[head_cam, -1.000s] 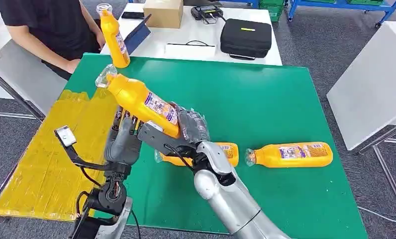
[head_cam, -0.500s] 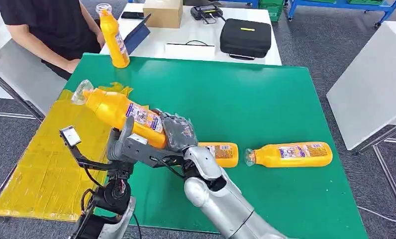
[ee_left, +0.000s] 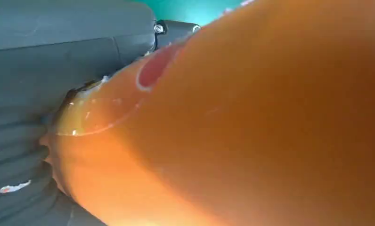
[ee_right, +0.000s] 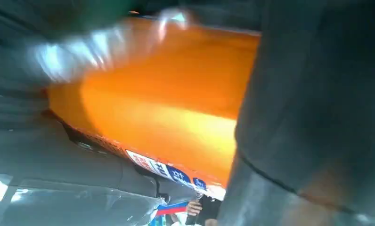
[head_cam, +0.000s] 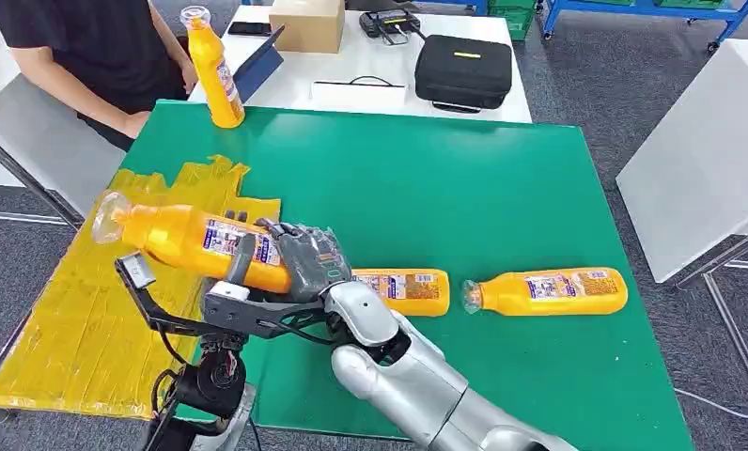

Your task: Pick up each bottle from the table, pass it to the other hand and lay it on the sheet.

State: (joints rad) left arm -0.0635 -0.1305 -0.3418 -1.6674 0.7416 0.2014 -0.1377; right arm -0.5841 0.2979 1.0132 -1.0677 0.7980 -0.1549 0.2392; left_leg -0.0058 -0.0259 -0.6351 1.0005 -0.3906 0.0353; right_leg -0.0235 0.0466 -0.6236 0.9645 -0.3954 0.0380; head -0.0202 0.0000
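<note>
Both hands (head_cam: 290,263) around 1 bottle (head_cam: 187,240).

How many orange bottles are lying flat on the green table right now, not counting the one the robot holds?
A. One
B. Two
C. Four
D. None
B: two bottles lie on their sides on the green table; a third bottle stands upright at the far edge by a person.

Both the right hand (head_cam: 306,261) and left hand (head_cam: 243,272) grip an orange bottle (head_cam: 187,240) above the yellow sheet (head_cam: 88,319)
</note>
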